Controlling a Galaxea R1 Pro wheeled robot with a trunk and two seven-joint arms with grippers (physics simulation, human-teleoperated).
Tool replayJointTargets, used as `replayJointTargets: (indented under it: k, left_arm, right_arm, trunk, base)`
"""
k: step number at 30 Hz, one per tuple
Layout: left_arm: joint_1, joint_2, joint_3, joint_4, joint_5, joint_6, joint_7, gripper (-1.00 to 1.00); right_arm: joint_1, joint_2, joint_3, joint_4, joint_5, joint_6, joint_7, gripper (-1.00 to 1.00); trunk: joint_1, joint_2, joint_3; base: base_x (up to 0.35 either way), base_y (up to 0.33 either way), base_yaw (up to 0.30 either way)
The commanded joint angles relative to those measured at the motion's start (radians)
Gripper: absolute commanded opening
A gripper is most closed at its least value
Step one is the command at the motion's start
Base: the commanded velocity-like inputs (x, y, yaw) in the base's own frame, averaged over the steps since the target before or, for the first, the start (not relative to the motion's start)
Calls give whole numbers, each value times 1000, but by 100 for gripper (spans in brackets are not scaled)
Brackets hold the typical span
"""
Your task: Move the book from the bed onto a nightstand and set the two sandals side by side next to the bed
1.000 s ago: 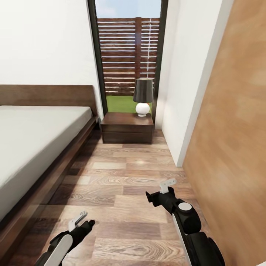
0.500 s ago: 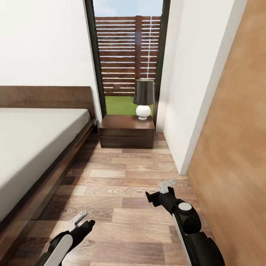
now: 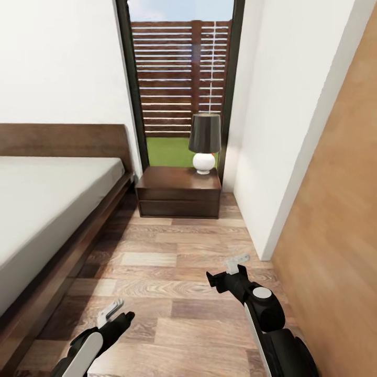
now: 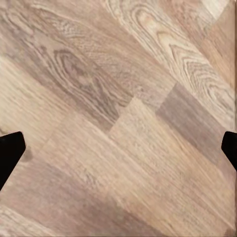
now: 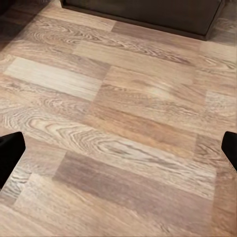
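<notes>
Here both end effectors, left [image 3: 111, 310] and right [image 3: 236, 262], hang spread, empty, over grainy wood-plank floor [image 3: 173, 262].

2 black arms with white panels, black fingers [image 3: 236, 260].

Bedroom with bed and nightstand.
Bed [image 3: 47, 204]: pale mattress, dark wooden frame and headboard, on the left. Nightstand [image 3: 178, 191]: dark, two drawers, just beside the headboard before the window.
</notes>
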Motion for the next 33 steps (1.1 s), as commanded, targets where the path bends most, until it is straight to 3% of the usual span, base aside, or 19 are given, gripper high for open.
replayJointTargets:
  k: [1,8,16,26,31,33]
  left_arm:
    - [-1,1,-3,-2,8,0,8,100]
    - [-1,1,-3,-2,8,-1,8,100]
    - [7,5,-3,-22,9,-17,8,100]
    - [28,13,-4,-121,7,-28,16,100]
    - [30,12,-6,-174,11,1,28,100]
    - [21,12,-4,-206,11,25,38,100]
  right_arm:
    - [-1,0,0,-1,11,4,8,100]
    - [-1,0,0,-1,11,5,8,100]
    - [0,0,0,-2,11,6,9,100]
    - [2,-1,1,-3,11,5,10,100]
    - [0,-1,-1,-3,10,5,21,100]
    - [-4,-2,-7,-3,10,8,54,100]
  trunk:
    - [0,0,-1]
    - [0,0,-1]
    - [0,0,-1]
    - [0,0,-1]
    - [-2,1,18]
    - [-3,1,26]
  base:
    - [325,0,0]
    - [325,-7,41]
    - [325,-59,205]
    - [240,-54,255]
    - [65,-14,256]
    - [35,-8,224]
